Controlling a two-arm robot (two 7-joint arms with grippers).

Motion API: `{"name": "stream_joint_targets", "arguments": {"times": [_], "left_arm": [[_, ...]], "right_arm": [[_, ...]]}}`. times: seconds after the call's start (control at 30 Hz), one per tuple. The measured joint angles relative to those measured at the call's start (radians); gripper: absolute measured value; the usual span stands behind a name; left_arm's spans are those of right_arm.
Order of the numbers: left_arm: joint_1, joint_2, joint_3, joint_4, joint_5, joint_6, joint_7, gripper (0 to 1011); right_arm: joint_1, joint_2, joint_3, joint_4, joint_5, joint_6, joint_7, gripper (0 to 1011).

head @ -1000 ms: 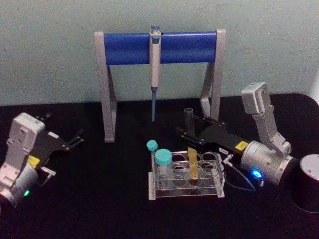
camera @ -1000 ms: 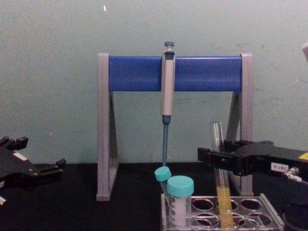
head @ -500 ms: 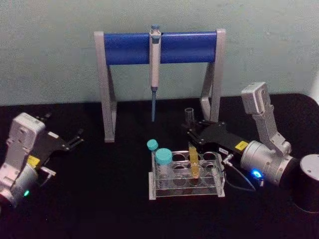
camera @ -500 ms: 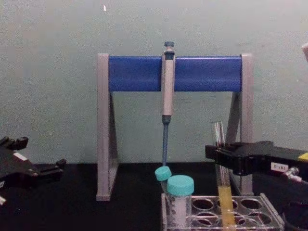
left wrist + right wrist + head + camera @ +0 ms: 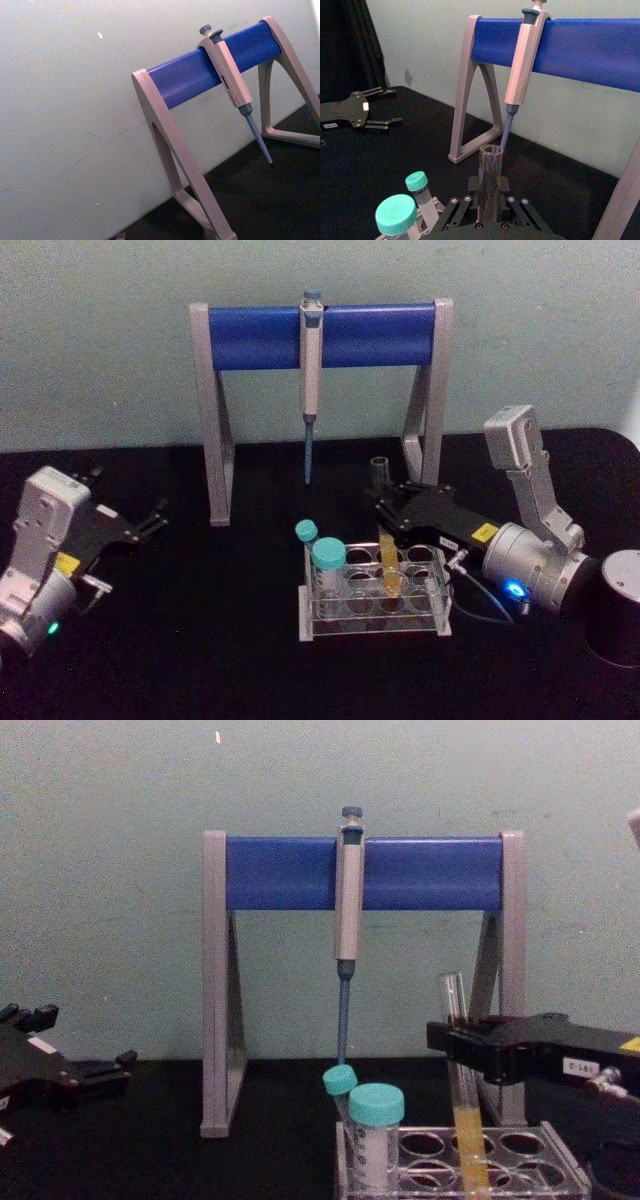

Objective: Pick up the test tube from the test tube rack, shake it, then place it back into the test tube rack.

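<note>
- Clock directions are read from the robot's place, with 12 toward the wall.
- Your right gripper [image 5: 384,506] reaches in from 4 o'clock of the rack [image 5: 340,620]. Its fingers are pinched onto the upper part of the tube [image 5: 388,568], above the yellow liquid and below the open mouth.
- A second ago those fingers stood wider and reached past the glass on both sides. Half a second ago they had drawn in, and they have not shifted since. I read that as the grasp being made.
- The tube has not risen: its mouth is at the same height as before. Its round foot is still down in a hole right of the rack's middle, and it leans slightly, mouth toward 9 o'clock.
- So the grip looks done and the lift has not begun. The shake and the return are still to come.
- For the lift, pull up along the tube's own lean until the foot clears the top plate. A sideways tug could lever the glass on the hole's rim or drag the rack.
- Two capped tubes [image 5: 327,556] stand at 9 o'clock of the tube in the same rack.
- The pipette [image 5: 311,360] hangs at 11 o'clock, and the leg of the stand [image 5: 260,337] is near at 1 o'clock. Keep the shake small.
- Your left gripper [image 5: 152,520] is parked well off at 9 o'clock, fingers apart and holding nothing.
</note>
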Motion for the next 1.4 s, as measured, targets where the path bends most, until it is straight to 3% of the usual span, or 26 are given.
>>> {"name": "stream_joint_targets", "arguments": {"times": [0.23, 0.67, 0.87, 1.17, 1.4], "left_arm": [[0.0, 0.0, 0.0, 0.0, 0.0, 0.0, 0.0, 1001], [0.0, 0.0, 0.0, 0.0, 0.0, 0.0, 0.0, 1001], [0.0, 0.0, 0.0, 0.0, 0.0, 0.0, 0.0, 1001], [0.0, 0.0, 0.0, 0.0, 0.0, 0.0, 0.0, 1001], [0.0, 0.0, 0.0, 0.0, 0.0, 0.0, 0.0, 1001]], "right_arm": [[-0.003, 0.003, 0.002, -0.003, 0.002, -0.006, 0.004, 232], [-0.047, 0.034, 0.048, -0.114, 0.044, -0.049, -0.009, 232], [-0.068, 0.033, 0.086, -0.16, 0.052, -0.118, -0.031, 232], [-0.069, 0.007, 0.114, -0.155, 0.026, -0.201, -0.051, 232], [-0.054, -0.009, 0.101, -0.13, 0.023, -0.229, -0.004, 232]]}}
